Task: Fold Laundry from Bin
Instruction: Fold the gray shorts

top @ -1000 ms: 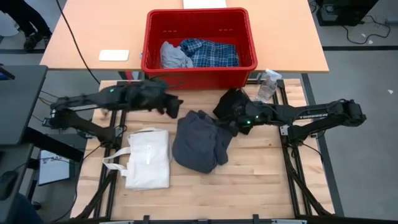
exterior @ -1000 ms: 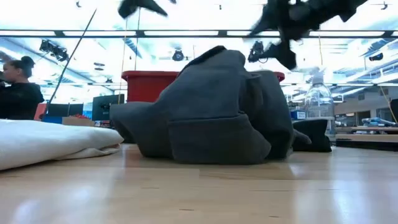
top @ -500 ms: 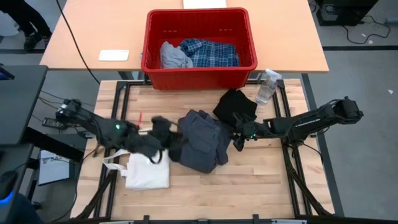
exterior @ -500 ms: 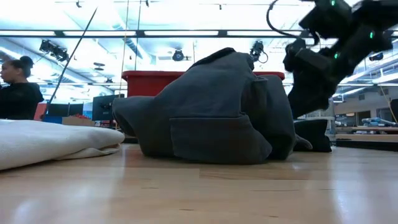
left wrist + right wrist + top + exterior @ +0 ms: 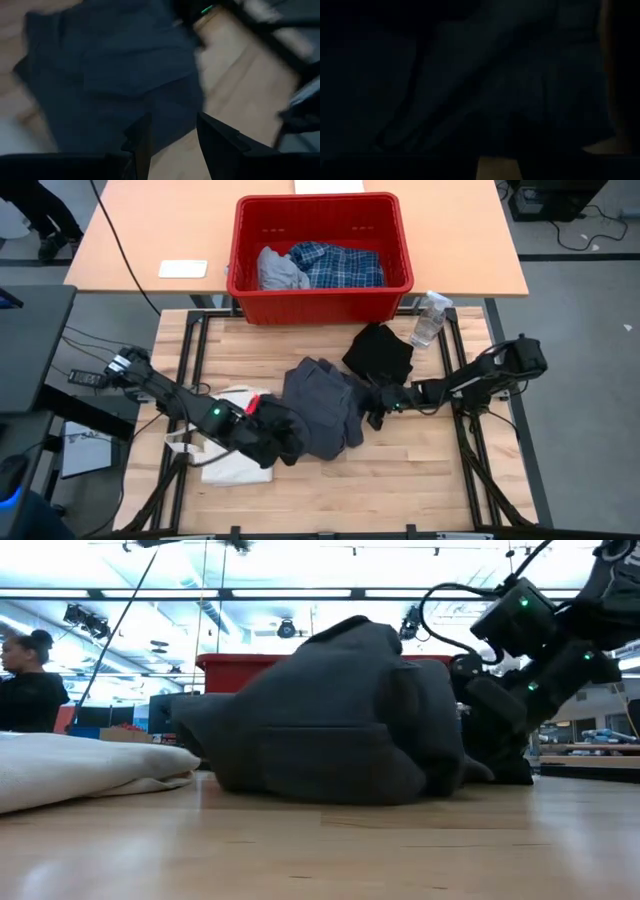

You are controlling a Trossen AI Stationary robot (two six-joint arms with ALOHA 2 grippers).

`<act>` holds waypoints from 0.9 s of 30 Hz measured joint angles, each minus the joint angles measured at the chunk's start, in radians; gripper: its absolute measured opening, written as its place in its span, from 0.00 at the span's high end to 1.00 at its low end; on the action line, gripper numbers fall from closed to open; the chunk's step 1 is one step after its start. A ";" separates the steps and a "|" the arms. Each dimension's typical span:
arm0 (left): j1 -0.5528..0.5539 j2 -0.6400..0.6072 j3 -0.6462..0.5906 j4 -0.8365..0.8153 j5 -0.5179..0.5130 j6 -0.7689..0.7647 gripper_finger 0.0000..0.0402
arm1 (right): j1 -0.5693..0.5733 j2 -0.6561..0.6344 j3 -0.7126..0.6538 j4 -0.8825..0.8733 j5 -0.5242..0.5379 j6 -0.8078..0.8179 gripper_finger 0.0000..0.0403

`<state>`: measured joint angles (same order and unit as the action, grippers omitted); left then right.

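A crumpled dark grey garment (image 5: 320,408) (image 5: 330,715) lies heaped on the middle of the wooden table. A black garment (image 5: 380,348) lies flat just beyond it, to the right. The red bin (image 5: 320,242) stands on the far table, with a light grey piece (image 5: 280,268) and a plaid shirt (image 5: 338,264) inside. My left gripper (image 5: 284,442) (image 5: 172,145) is open, slanting down over the grey garment's near-left edge. My right gripper (image 5: 372,408) (image 5: 490,735) is low at the garment's right edge; its wrist view is dark with cloth.
A cream tote bag (image 5: 235,442) lies flat at the near left, partly under my left arm. A clear water bottle (image 5: 430,315) stands at the far right corner. A white pad (image 5: 183,268) lies left of the bin. Bare wood shows along the near edge.
My left gripper has swung from the far side, by the bin, toward the near edge and down, still well above the grey garment's near-left edge. My right gripper has dropped from above the black garment down to the grey garment's right edge.
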<state>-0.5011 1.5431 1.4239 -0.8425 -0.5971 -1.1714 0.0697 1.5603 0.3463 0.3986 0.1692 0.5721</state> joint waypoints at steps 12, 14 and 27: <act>-0.064 0.063 -0.006 -0.200 0.121 -0.261 0.61 | 0.332 -0.056 0.046 -0.052 -0.067 0.277 0.83; -0.066 0.063 -0.015 -0.212 0.116 -0.274 0.61 | 0.378 -0.058 0.077 -0.039 -0.071 0.277 0.83; 0.010 0.059 -0.017 0.304 0.045 0.359 0.61 | 0.527 -0.185 0.243 -0.132 0.179 0.234 0.83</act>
<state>-0.4916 1.6024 1.4071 -0.5382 -0.5522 -0.8119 0.5963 1.3755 0.5892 0.2667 0.3478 0.8056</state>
